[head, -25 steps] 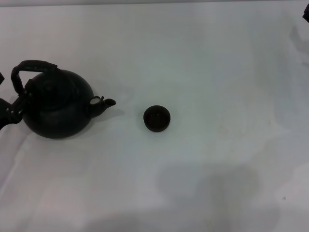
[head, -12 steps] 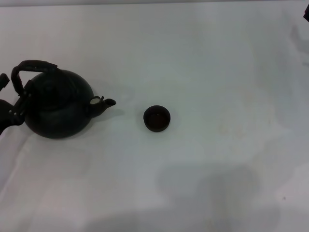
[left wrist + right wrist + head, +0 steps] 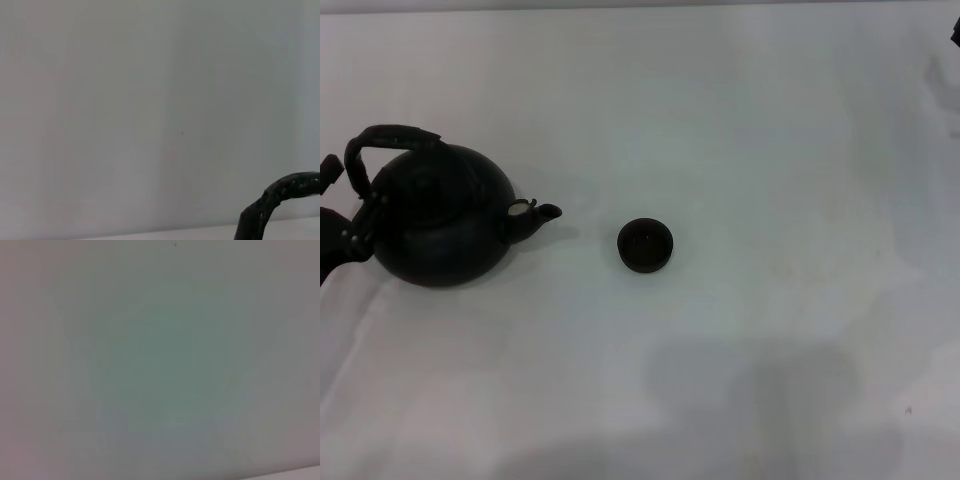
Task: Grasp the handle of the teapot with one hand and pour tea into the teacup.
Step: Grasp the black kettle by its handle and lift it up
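Teapot [image 3: 440,220] stands upright on the white bench [image 3: 740,120], at the robot's left, spout toward the teacup [image 3: 645,245]. Cup sits near the middle, apart from the spout, also upright. Handle [image 3: 382,145] arches over the pot's far-left side; a stretch of it shows in the left wrist view [image 3: 280,200]. Left pincer [image 3: 332,215] sits at the frame edge just beside the handle, fingers spread, holding nothing. Right pincer barely in view at the far right corner; cannot tell its state.

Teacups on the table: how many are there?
1. The teacup stands near the middle of the white table, just off the spout of the teapot. None seems hidden.
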Controlling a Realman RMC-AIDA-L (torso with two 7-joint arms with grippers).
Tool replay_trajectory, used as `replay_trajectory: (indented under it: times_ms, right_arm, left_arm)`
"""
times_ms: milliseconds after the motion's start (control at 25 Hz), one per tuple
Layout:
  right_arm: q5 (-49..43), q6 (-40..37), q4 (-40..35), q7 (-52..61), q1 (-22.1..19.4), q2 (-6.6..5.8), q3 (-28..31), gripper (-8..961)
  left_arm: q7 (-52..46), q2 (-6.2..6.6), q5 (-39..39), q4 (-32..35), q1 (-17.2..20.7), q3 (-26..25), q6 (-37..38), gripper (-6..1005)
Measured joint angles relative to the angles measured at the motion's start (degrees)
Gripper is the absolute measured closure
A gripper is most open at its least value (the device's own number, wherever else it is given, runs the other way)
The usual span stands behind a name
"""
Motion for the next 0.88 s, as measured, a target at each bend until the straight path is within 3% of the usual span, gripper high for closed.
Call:
replay_trajectory:
  times_ms: [280, 400, 880]
  right_arm:
    - [0.0, 0.0, 0.0, 0.0, -0.1, 0.0, 0.0, 97]
    - [0.0, 0.0, 0.0, 0.0, -0.1, 0.0, 0.0, 97]
    - [0.0, 0.0, 0.0, 0.0, 0.2, 0.0, 0.3, 97]
  left_arm:
    - [0.0, 0.01, 0.0, 0.3, -0.3, 0.1, -0.5, 354]
    - [0.0, 0.01, 0.0, 0.4, -0.5, 0.1, -0.5, 553]
    - [0.0, 0.01, -0.3, 0.4, -0.7, -0.1, -0.5, 622]
